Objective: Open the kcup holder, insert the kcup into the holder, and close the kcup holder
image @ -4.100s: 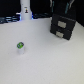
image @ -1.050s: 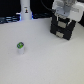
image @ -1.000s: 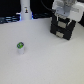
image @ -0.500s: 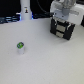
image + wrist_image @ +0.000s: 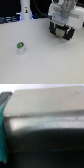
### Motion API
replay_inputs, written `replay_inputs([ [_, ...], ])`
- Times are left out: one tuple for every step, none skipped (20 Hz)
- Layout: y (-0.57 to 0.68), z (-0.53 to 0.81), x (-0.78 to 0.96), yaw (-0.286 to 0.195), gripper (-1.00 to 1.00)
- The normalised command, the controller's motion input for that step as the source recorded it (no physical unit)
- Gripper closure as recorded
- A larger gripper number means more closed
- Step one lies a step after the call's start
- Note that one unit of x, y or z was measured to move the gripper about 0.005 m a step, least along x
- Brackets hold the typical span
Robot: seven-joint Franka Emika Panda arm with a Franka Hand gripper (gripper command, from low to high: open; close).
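While the kcup point(image 5: 20, 46) sits apart, the end effector point(image 5: 63, 33) hovers over the kcup holder point(image 5: 62, 31).

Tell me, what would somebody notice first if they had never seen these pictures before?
Probably the big white robot arm at the exterior view's upper right, with its gripper down over a black box. Next, the little white pod with a green top, standing alone on the pale table toward the exterior view's left. A tall white column stands at the back.
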Motion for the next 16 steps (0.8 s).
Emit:
replay_inputs([
  [-0.32,0.14,0.95,-0.076,1.0],
  [-0.32,0.15,0.95,-0.077,1.0],
  [-0.33,0.15,0.95,-0.078,1.0],
  [-0.32,0.16,0.95,-0.079,1.0],
  [-0.34,0.14,0.94,-0.087,1.0],
  [-0.34,0.15,0.93,-0.086,1.0],
  [-0.34,0.16,0.93,-0.086,1.0],
  [-0.35,0.17,0.93,-0.087,1.0],
  [-0.35,0.17,0.93,-0.089,1.0],
  [-0.36,0.17,0.92,-0.088,1.0],
  [-0.36,0.17,0.92,-0.088,1.0],
  [-0.36,0.17,0.92,-0.088,1.0],
  [-0.36,0.16,0.92,-0.088,1.0],
  [-0.34,0.11,0.76,-0.086,1.0],
  [-0.37,0.16,0.91,-0.084,1.0],
  [-0.37,0.16,0.91,-0.084,1.0],
])
